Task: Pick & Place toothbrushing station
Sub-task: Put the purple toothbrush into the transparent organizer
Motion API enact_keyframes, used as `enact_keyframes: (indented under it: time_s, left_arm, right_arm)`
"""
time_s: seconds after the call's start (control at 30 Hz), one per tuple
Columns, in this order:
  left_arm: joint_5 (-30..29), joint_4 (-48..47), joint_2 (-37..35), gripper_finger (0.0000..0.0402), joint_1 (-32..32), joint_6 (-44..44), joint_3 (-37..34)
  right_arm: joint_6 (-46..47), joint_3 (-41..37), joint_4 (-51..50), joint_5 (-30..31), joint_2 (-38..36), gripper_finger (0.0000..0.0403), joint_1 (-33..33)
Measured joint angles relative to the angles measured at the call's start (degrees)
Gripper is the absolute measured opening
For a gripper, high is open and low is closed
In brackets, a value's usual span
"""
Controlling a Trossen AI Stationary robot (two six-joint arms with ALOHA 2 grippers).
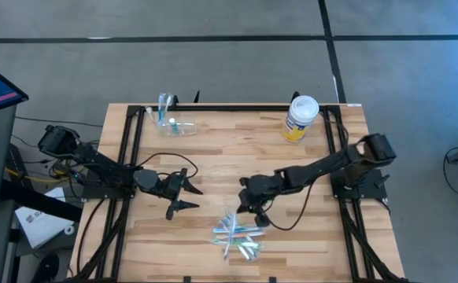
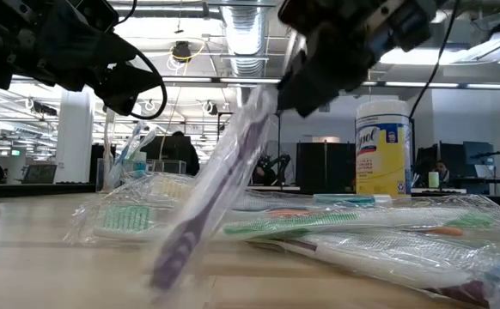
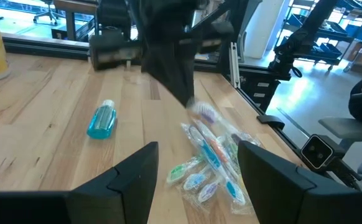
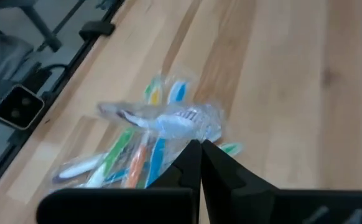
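A pile of wrapped toothbrushes point(image 1: 237, 236) in blue, green, pink and white lies on the table near its front edge; it also shows in the left wrist view point(image 3: 209, 163). My right gripper point(image 1: 257, 214) is over the pile's far side, shut on one clear-wrapped toothbrush point(image 2: 220, 184) with a purple head. My left gripper point(image 1: 183, 196) is open and empty, left of the pile. A small blue bottle point(image 3: 101, 119) lies on its side on the wood. A clear cup point(image 1: 166, 112) with brushes stands at the far left. My right gripper pinches the wrapped toothbrush between its two shut fingers, at one end of the clear wrapper point(image 4: 192, 132). The fingers come from above, slanting down. The brush hangs tilted below them, its lower end point(image 2: 168, 266) down by the table; I cannot tell whether that end touches the table.
A white-lidded jar with a yellow label point(image 1: 301, 118) stands at the far right. A clear wrapper or container point(image 1: 186, 126) lies beside the cup. Black frame rails point(image 1: 127, 157) run along the table's left and right sides. Bare wood lies between the arms.
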Motion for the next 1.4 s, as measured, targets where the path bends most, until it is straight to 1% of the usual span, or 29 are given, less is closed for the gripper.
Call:
enact_keyframes:
  time_s: [0.1,0.37,0.57,0.7,0.77,0.87,0.93,1.0,1.1,1.17,1.3,1.4]
  left_arm:
    - [0.0,0.0,0.0,0.0213,0.0,-0.2,0.0]
    - [0.3,1.8,0.0,0.0213,0.0,-2.6,0.0]
    - [0.3,5.3,0.0,0.0213,0.0,-3.0,0.0]
    - [-0.5,6.4,0.4,0.0213,0.0,-3.5,0.0]
    - [-1.2,7.8,1.8,0.0213,0.0,-3.7,0.0]
    - [-1.3,11.9,6.3,0.0213,0.0,-4.5,0.8]
    - [-1.3,14.2,10.2,0.0213,0.0,-4.5,2.5]
    - [-1.3,15.6,14.5,0.0213,0.0,-4.4,4.9]
    - [-1.2,16.3,20.3,0.0213,0.5,-4.2,8.9]
    - [0.2,16.3,23.2,0.0213,1.2,-4.2,11.1]
    - [5.5,16.5,25.4,0.0213,2.4,-4.2,13.4]
    - [6.7,16.9,25.4,0.0213,2.6,-4.3,13.8]
  right_arm:
    - [-0.7,0.0,-0.2,2.0,-2.3,0.0000,-0.1]
    - [-2.8,0.2,-0.4,7.8,-5.3,0.0000,-0.2]
    - [-5.3,3.6,-0.8,8.3,-5.3,0.0000,-0.2]
    - [-7.5,6.7,-2.7,8.5,-4.2,0.0000,-0.2]
    - [-7.9,7.9,-3.6,8.5,-4.2,0.0000,-0.2]
    - [-8.7,8.8,-3.3,9.6,-3.6,0.0000,-0.2]
    - [-8.9,8.9,-4.5,9.8,-3.5,0.0000,-0.2]
    - [-9.1,9.8,-3.5,9.8,-3.5,0.0000,-0.2]
    - [-9.2,10.1,-4.6,9.9,-3.3,0.0000,-0.2]
    - [-9.4,10.1,-4.7,10.0,-3.2,0.0000,-0.2]
    - [-10.3,10.2,-5.1,11.2,-3.3,0.0000,-0.2]
    - [-10.7,10.2,-5.1,11.3,-3.3,0.0000,-0.5]
